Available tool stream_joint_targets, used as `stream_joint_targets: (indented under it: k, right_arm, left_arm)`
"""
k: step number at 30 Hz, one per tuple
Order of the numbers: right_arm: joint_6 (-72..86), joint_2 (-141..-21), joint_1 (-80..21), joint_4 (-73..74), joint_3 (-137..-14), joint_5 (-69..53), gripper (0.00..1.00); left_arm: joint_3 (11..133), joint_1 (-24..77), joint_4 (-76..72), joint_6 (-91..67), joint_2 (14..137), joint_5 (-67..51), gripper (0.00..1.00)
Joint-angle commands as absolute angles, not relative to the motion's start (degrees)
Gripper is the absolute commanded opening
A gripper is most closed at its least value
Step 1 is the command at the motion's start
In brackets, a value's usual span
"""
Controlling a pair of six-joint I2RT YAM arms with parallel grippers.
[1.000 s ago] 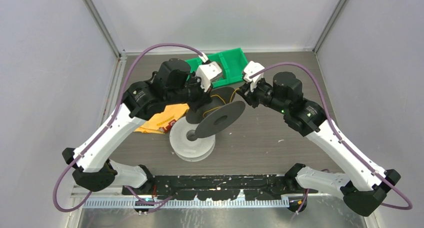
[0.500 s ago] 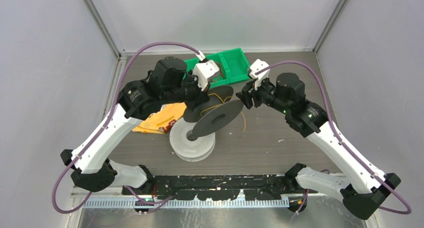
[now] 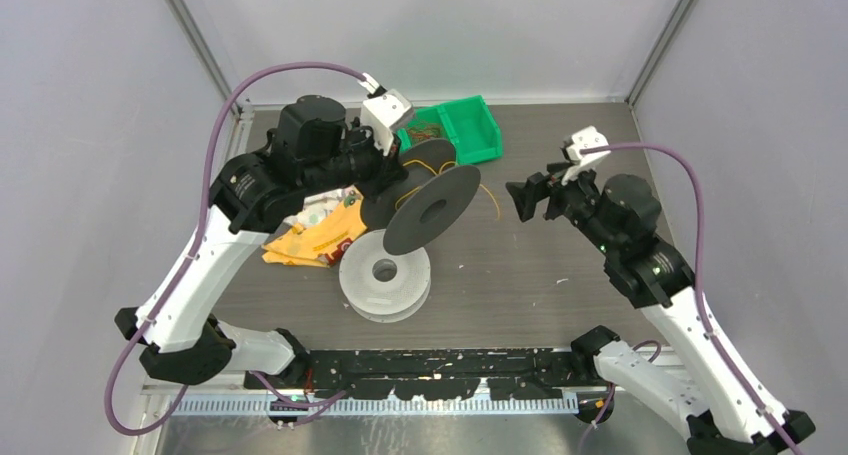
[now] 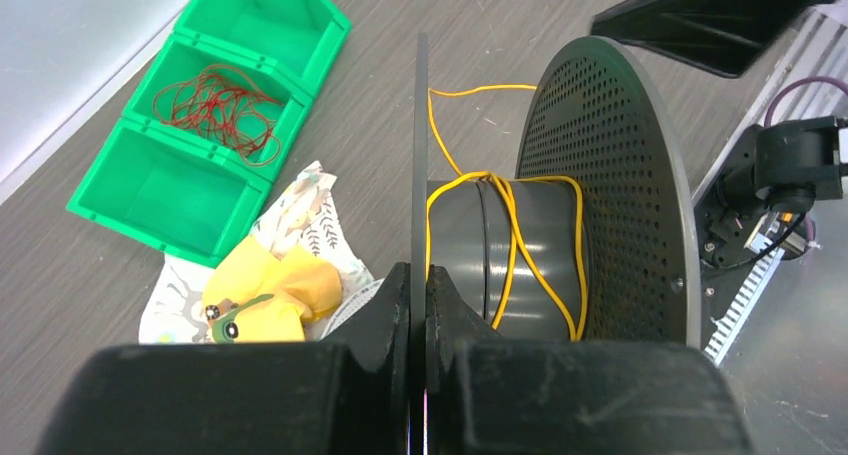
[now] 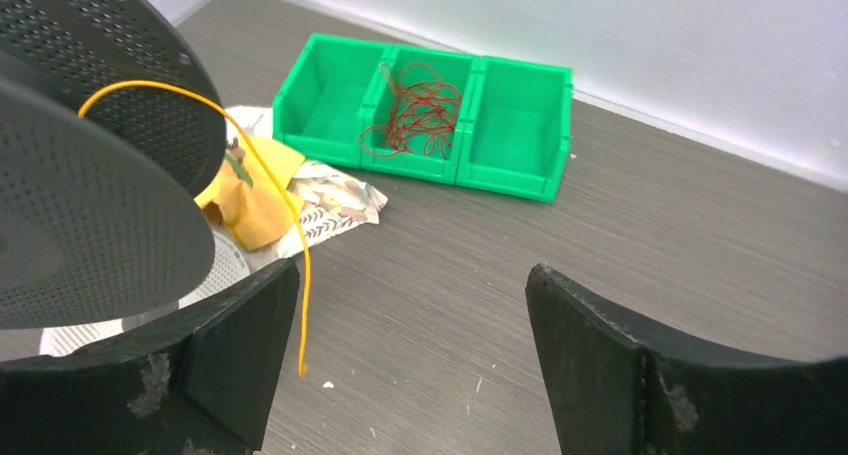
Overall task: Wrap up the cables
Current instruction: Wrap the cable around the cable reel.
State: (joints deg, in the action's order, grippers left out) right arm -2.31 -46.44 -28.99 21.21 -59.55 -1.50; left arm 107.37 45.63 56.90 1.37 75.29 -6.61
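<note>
Black left fingers [image 4: 378, 315] pinch the flange of the spool [image 4: 610, 175]; right fingers [image 5: 240, 347] gape wide, holding nothing.

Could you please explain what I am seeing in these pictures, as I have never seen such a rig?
Two robot arms stand at a table. One picture looks down from above; the other two come from cameras on each wrist. The left pincer is shut on the rim of a dark spool, with a yellow cable wound on its hub. The right pincer is open and empty. Also there: a pale spool, a yellow cloth and a green bin holding a red cable in its middle compartment.
</note>
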Motion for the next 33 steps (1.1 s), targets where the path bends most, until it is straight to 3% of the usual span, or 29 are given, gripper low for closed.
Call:
stream_joint_targets:
  k: [1,7,15,21,25,27,30,33]
  right_arm:
    - [7.69,-41.37,-26.75,15.86,-54.88,2.85,0.9]
    - [17.75,-40.12,-25.51,14.32,-50.33,-6.86,0.83]
    - [26.65,-41.2,-25.53,6.58,-43.31,-15.59,0.84]
    - [27.95,-41.8,-25.49,3.2,-40.96,-15.64,0.66]
    - [28.73,-43.19,-25.51,1.03,-40.28,-16.12,0.59]
    - [29.11,-43.67,-25.52,0.26,-39.69,-16.11,0.43]
    - [29.76,-44.6,-25.57,-1.52,-39.14,-16.35,0.05]
    - [29.37,-45.86,-25.53,-0.48,-38.69,-16.7,0.01]
  left_arm:
    - [110.38,44.32,51.94,-1.88,73.78,-7.43,0.0]
    - [110.36,43.56,51.07,-2.18,73.26,-7.11,0.0]
    - [109.82,43.33,50.04,-2.62,73.48,-7.95,0.0]
    - [110.03,43.16,49.77,-2.65,73.39,-8.07,0.0]
    - [109.62,43.15,49.41,-2.81,73.39,-8.42,0.0]
    - [109.49,43.07,49.24,-2.91,73.39,-8.51,0.0]
    - [109.25,42.94,49.1,-3.11,73.31,-8.35,0.0]
    - [109.16,42.6,48.51,-4.47,73.26,-7.5,0.0]
